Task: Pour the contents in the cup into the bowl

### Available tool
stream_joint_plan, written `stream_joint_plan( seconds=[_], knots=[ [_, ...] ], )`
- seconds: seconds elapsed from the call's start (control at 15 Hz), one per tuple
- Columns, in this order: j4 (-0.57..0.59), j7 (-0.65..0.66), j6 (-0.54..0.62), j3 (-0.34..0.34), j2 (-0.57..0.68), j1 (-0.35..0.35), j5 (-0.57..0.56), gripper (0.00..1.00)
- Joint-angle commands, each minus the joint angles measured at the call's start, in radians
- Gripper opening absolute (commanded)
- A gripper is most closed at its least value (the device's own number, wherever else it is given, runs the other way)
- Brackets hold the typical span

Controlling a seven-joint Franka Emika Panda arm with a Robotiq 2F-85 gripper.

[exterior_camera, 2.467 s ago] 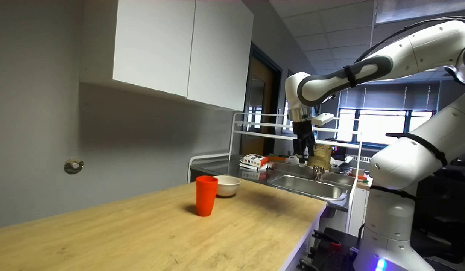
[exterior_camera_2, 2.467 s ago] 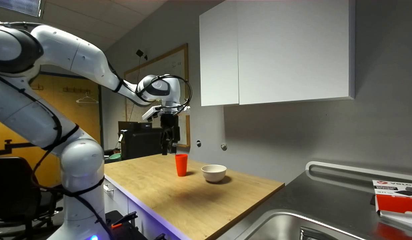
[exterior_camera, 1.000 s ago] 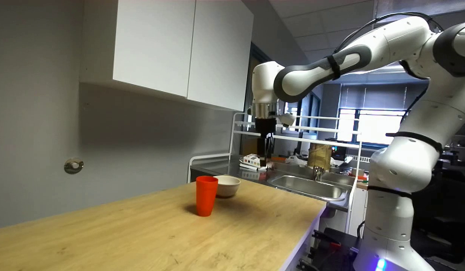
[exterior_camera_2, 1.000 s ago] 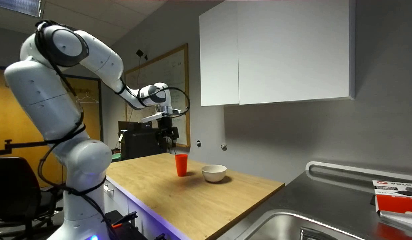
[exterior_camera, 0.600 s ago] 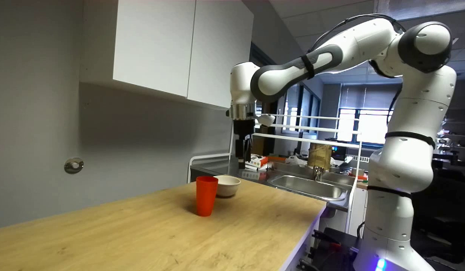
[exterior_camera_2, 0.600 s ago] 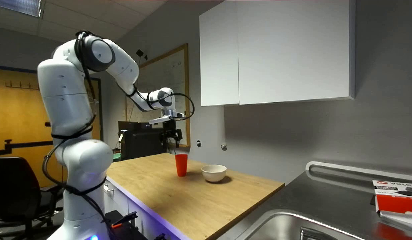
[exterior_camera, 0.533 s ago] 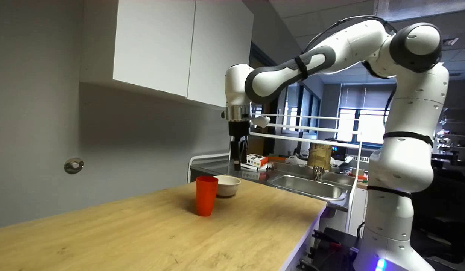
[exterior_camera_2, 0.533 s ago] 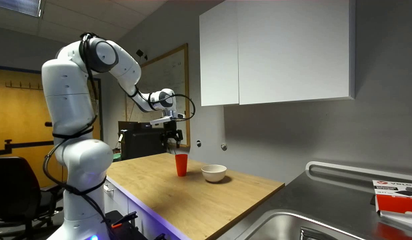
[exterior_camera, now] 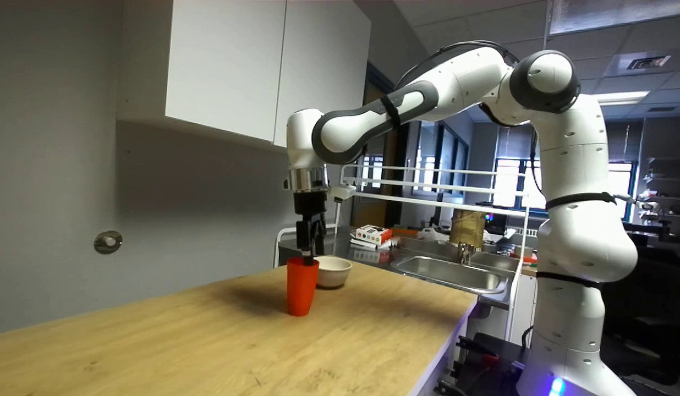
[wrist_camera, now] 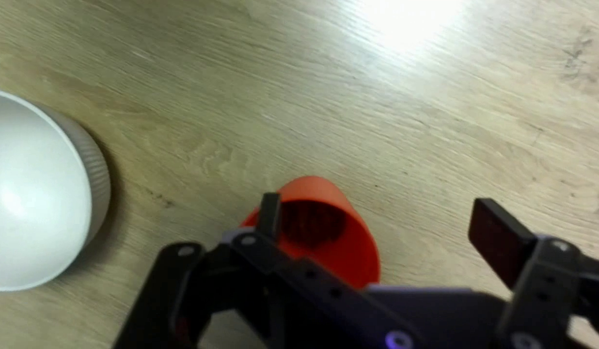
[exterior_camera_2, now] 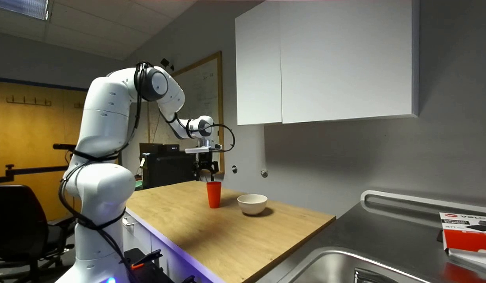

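The red-orange cup (exterior_camera: pixel 300 289) stands upright on the wooden table (exterior_camera: pixel 208 341); it also shows in the other camera's exterior view (exterior_camera_2: pixel 214 195). In the wrist view the cup (wrist_camera: pixel 348 247) has dark contents at its bottom. The pale bowl (exterior_camera_2: pixel 252 203) sits beside the cup, partly behind it in an exterior view (exterior_camera: pixel 333 271). In the wrist view the bowl (wrist_camera: pixel 38 194) is at the left edge and looks bare inside. My gripper (wrist_camera: pixel 382 225) is open and holds nothing, pointing down just above cup-rim height. One finger overlaps the cup's opening; the other is over the table to the right.
A white wall cabinet (exterior_camera: pixel 318 71) hangs above the table's back. A steel sink (exterior_camera: pixel 450 273) and a red-white box (exterior_camera_2: pixel 469 234) are on the dark counter beyond the table's end. A white rack (exterior_camera: pixel 428 187) stands over the sink.
The arm has swung toward the cup and lowered, from over the sink side to right above the cup. The cup and bowl have not moved.
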Motion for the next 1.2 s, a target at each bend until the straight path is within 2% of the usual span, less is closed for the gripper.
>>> stream_joint_plan(
  seconds=[0.0,0.4,0.47,0.53,0.6,0.87,1.07,1.13],
  knots=[
    [0.117,-0.041,-0.041,0.008,0.098,0.019,0.015,1.00],
    [0.172,-0.109,-0.042,-0.012,0.204,-0.002,0.047,1.00],
    [0.175,-0.116,-0.044,-0.017,0.213,-0.009,0.053,0.75],
    [0.181,-0.121,-0.047,-0.022,0.223,-0.014,0.055,0.73],
    [0.182,-0.121,-0.049,-0.026,0.228,-0.019,0.056,0.67],
    [0.159,-0.103,-0.054,-0.038,0.205,-0.024,0.035,0.34],
    [0.122,-0.086,-0.068,-0.045,0.163,-0.020,0.015,0.12],
    [0.104,-0.075,-0.072,-0.050,0.143,-0.018,-0.001,0.07]
  ],
)
